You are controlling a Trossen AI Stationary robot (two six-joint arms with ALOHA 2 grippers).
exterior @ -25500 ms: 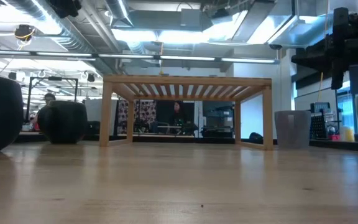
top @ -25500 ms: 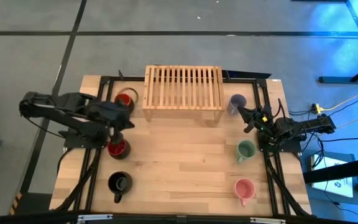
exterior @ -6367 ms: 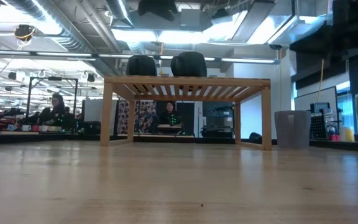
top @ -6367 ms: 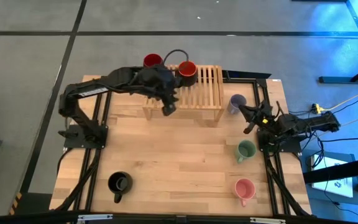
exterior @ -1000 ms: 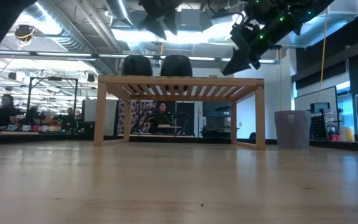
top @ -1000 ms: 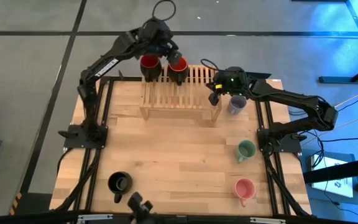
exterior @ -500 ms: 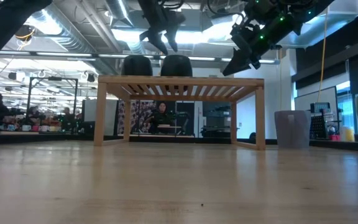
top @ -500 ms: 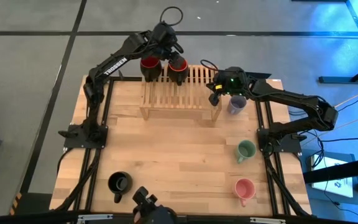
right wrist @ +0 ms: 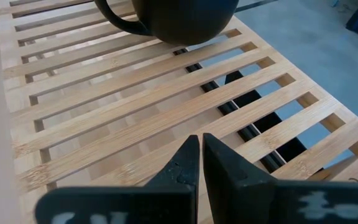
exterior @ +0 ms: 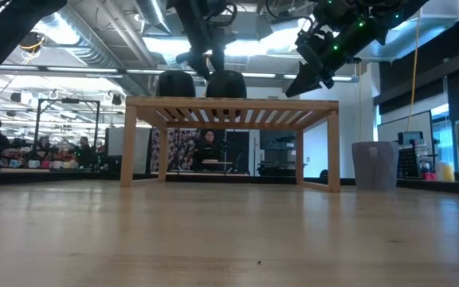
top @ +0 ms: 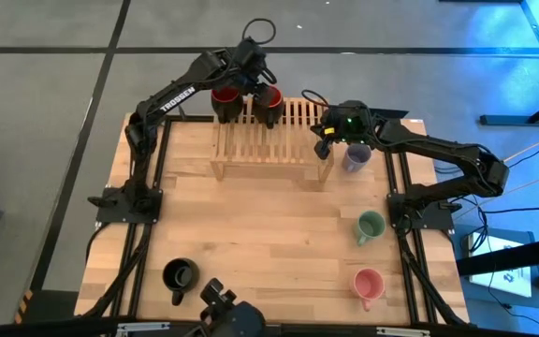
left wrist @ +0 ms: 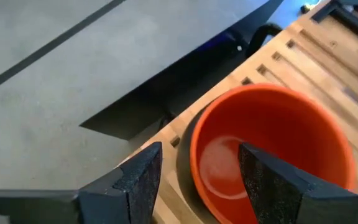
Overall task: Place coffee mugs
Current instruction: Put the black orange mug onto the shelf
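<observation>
A slatted wooden rack point(top: 268, 140) stands at the far middle of the wooden counter point(top: 269, 253). The lavender-blue mug point(top: 356, 157) is set just beside the rack's right end, the green mug point(top: 371, 227) and pink mug point(top: 368, 285) along the right side, and the black mug point(top: 178, 276) near the front left corner.
</observation>
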